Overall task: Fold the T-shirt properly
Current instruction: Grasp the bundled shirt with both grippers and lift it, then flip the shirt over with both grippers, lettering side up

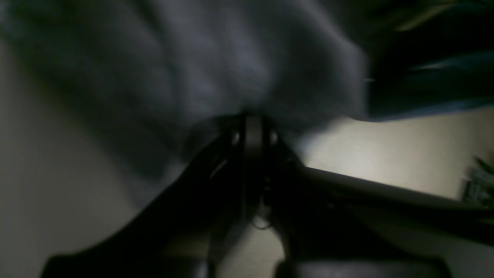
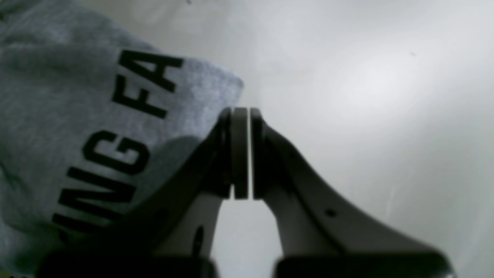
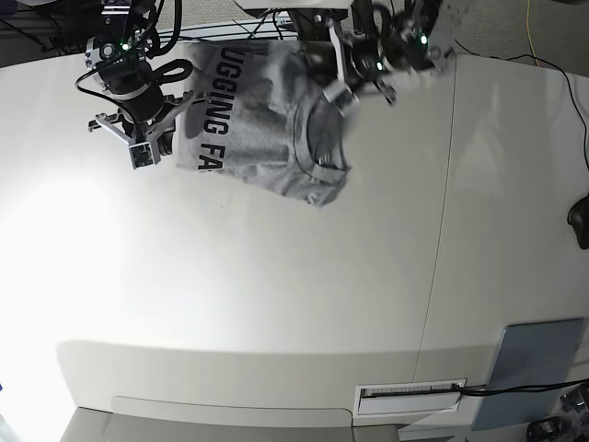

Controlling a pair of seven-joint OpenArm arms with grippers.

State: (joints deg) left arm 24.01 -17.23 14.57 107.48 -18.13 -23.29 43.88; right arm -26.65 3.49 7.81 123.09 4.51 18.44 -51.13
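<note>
The grey T-shirt [image 3: 267, 129] lies rumpled at the far end of the white table [image 3: 276, 276], black lettering [image 3: 210, 120] up and collar toward the right. My left gripper [image 3: 338, 92] is at its collar side. In the blurred left wrist view, it [image 1: 252, 116] is shut with T-shirt [image 1: 231, 65] cloth bunched at the tips. My right gripper [image 3: 145, 155] hangs just off the lettered edge. In the right wrist view, it [image 2: 242, 112] is shut, pads together, with no cloth showing between them. The T-shirt [image 2: 58, 96] lies beside and behind its left finger.
A seam [image 3: 446, 230] runs down the table on the right. A grey panel [image 3: 529, 368] and a labelled slot [image 3: 409, 394] sit near the front right edge. A dark object [image 3: 580, 221] is at the right border. Cables crowd the back edge.
</note>
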